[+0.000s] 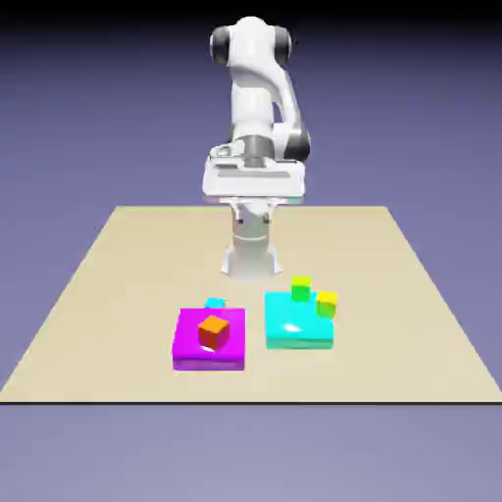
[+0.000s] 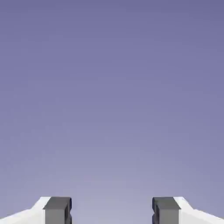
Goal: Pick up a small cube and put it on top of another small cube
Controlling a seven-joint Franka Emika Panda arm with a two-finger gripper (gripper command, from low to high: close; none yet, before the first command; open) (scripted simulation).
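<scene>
End effector (image 2: pixel 112 212) spread wide; orange cube (image 1: pixel 214 332) centred on magenta block (image 1: pixel 192 345).

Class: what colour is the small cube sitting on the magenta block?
Orange, seen best in the exterior view.

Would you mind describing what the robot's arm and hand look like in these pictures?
The arm is glossy white with rounded links and dark grey bands at the joints. The hand is a wide white block in the exterior view; the hand view shows two white fingers ending in square dark grey tips. No cables or markings show.
</scene>
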